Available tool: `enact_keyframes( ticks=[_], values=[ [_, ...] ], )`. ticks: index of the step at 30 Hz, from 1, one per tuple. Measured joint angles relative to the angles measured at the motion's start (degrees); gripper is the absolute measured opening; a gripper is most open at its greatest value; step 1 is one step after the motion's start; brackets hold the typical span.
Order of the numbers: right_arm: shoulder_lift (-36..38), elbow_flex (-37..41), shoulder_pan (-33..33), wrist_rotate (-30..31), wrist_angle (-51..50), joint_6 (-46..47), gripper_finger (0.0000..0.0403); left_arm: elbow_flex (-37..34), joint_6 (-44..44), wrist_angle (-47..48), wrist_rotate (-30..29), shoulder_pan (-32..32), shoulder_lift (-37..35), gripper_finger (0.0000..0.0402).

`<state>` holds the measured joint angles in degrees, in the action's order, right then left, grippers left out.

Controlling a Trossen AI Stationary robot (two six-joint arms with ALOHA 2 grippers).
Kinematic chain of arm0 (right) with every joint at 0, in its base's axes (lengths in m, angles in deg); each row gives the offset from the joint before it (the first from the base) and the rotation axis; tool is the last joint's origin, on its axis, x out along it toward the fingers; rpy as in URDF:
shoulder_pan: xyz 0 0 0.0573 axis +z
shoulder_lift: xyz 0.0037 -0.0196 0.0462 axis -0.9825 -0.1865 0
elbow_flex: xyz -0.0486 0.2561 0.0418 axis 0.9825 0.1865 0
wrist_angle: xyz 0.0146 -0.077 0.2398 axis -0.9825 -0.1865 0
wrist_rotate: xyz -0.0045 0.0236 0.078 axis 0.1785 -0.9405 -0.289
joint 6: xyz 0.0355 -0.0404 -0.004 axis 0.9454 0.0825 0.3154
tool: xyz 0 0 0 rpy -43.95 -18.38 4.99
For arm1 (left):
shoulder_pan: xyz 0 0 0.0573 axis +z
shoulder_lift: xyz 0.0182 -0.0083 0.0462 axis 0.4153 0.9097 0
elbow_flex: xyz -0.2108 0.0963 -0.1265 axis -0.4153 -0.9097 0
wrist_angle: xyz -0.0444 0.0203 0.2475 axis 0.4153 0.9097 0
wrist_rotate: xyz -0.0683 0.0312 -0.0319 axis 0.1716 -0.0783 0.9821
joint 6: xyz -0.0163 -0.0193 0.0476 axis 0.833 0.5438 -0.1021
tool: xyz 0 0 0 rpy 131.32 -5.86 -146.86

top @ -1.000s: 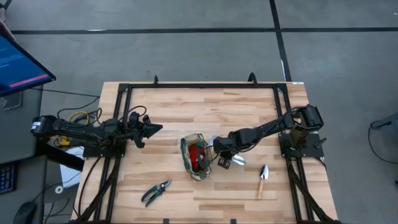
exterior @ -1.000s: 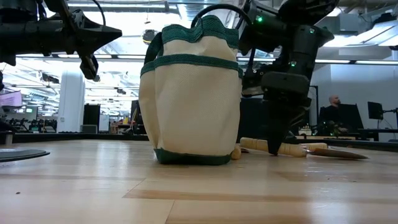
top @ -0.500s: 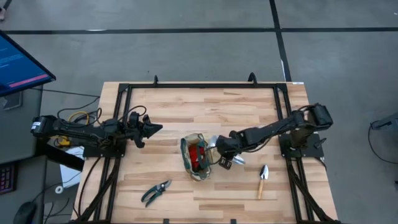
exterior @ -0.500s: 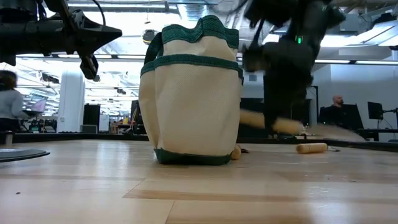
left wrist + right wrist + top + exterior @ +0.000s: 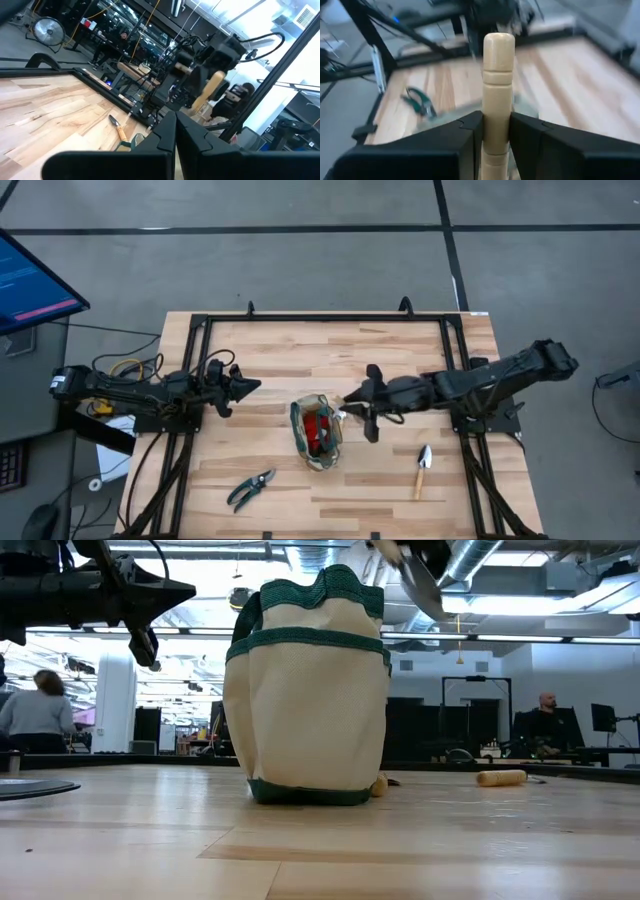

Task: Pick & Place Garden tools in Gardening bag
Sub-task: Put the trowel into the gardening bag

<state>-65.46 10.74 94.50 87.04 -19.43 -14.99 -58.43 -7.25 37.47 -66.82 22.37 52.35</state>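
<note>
Right gripper (image 5: pixel 496 131) clamped on a trowel (image 5: pixel 498 75), raised beside the bag (image 5: pixel 316 431). Left gripper (image 5: pixel 243 387) shut, waiting apart. Could snag the rim, tipping it.

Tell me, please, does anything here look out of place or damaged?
Nothing stands out. The gardening bag stands upright, the pruning shears and a trowel lie flat on the table, and the right pincer holds a wooden-handled tool raised beside the bag.
</note>
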Motion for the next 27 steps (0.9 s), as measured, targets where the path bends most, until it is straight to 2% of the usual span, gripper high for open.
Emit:
enact_keyframes(
  ticks=[2, 6, 12, 19, 27],
  values=[
    [0.0, 1.2, 0.7, -0.3, 5.4, -3.2, 0.0066, 0.0, 0.1, -0.1, 0.0, 0.0, 0.0, 0.0008],
    [0.0, 9.7, 1.5, -4.4, 26.5, -4.7, 0.0067, 0.0, 0.1, -0.4, 0.0, 0.0, 0.0, 0.0008],
    [-0.4, 22.0, 1.8, -4.3, 51.9, -4.5, 0.0067, 0.0, 0.1, -0.5, -0.1, 0.0, 0.0, 0.0008],
    [-3.8, 27.3, 0.2, -4.2, 62.8, -6.7, 0.0067, 0.0, 0.1, -0.8, -1.3, 0.0, 0.0, 0.0008],
    [-16.0, 28.5, 0.0, -5.2, 81.8, -7.7, 0.0068, 0.0, -0.3, -0.8, -2.0, 0.0, 0.0, 0.0008]
  ],
)
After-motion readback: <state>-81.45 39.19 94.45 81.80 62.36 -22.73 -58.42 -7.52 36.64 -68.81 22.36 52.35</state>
